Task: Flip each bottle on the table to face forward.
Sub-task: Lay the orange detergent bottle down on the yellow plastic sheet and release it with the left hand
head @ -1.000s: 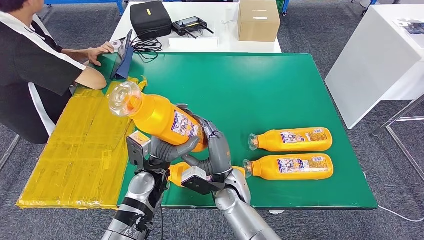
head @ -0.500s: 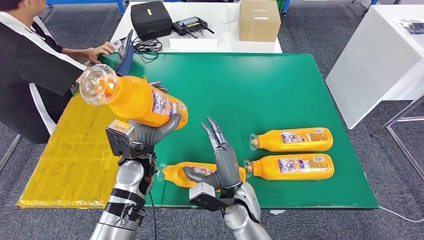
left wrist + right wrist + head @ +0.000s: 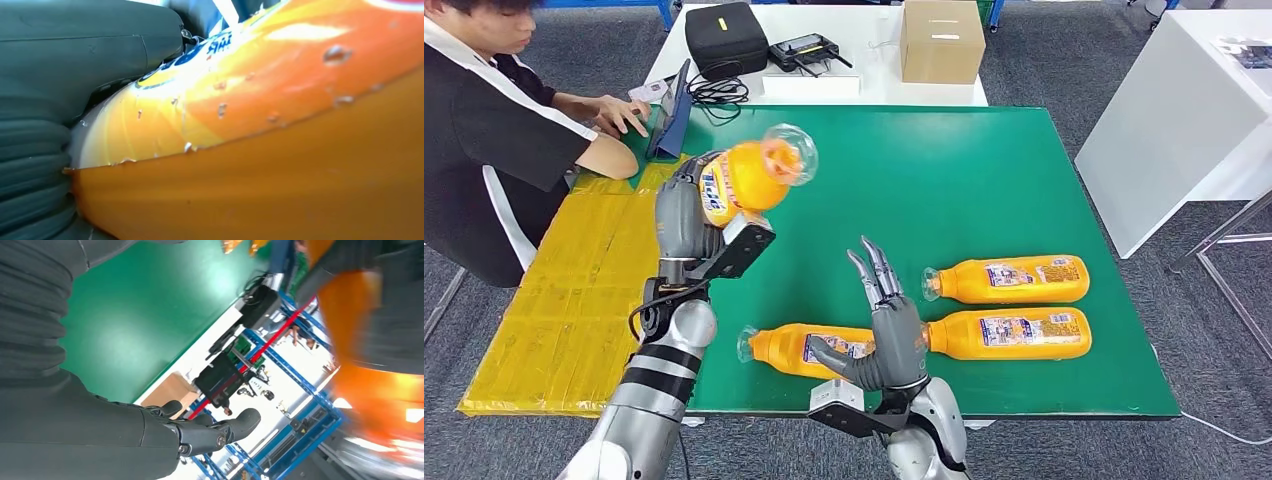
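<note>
Head view: the left hand [image 3: 682, 215] is raised above the desk's [image 3: 984, 170] left part, gripping a bottle [image 3: 749, 175] whose clear cap now points right; half a second ago it pointed left. The right hand [image 3: 886, 330] stands upright, fingers spread, holding nothing, over three bottles [image 3: 1009, 280] lying on the desk.

Left wrist view: the bottle's orange body presses against the hand.

Right wrist view: fingers [image 3: 220, 430] apart.
</note>
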Robot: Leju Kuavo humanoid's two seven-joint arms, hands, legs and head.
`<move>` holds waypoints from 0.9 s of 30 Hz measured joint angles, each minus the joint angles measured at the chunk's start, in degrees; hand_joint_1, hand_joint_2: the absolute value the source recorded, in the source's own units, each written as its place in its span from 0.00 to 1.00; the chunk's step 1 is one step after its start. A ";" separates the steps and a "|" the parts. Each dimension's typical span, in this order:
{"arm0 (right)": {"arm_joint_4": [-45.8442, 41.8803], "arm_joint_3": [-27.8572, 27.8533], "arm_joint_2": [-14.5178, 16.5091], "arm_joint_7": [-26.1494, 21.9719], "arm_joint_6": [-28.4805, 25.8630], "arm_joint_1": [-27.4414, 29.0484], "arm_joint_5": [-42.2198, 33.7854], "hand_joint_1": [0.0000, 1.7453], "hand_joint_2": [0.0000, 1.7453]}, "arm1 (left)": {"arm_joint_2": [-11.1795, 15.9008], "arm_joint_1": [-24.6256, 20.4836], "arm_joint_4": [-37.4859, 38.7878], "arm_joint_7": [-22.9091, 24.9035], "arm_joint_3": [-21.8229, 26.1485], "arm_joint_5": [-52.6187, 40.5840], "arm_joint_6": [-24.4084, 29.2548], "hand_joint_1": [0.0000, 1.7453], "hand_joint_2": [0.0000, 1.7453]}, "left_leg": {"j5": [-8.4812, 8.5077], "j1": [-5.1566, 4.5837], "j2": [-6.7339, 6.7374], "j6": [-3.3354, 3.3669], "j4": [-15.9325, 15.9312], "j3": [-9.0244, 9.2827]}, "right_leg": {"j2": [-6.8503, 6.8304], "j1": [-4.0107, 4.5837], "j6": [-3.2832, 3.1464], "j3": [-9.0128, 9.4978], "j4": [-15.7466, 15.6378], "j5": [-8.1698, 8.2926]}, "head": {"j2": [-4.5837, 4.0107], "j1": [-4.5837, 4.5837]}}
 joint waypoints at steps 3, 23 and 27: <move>-0.49 0.32 -0.71 1.50 0.18 0.12 2.72 0.00 1.00 | 2.18 -2.64 8.10 8.00 0.55 -14.22 3.66 1.00 1.00 | 0.01 0.00 0.05 -0.01 0.00 0.01 | 0.02 0.00 0.00 0.01 0.01 0.00 | 0.00 -0.01; 6.29 2.88 -6.27 7.50 2.96 -1.72 13.71 0.00 1.00 | 14.05 -9.69 41.99 44.10 -11.45 -26.57 4.57 1.00 1.00 | 0.01 0.02 0.05 -0.01 -0.01 -0.04 | 0.03 0.01 0.00 -0.01 0.02 -0.01 | 0.00 0.00; 7.64 3.28 -6.49 7.73 3.16 -2.32 13.93 0.00 1.00 | 14.68 -10.21 43.58 45.74 -12.01 -26.58 3.94 1.00 1.00 | 0.01 0.02 0.04 -0.01 -0.01 -0.03 | 0.03 0.01 0.00 -0.01 0.02 -0.01 | 0.00 0.01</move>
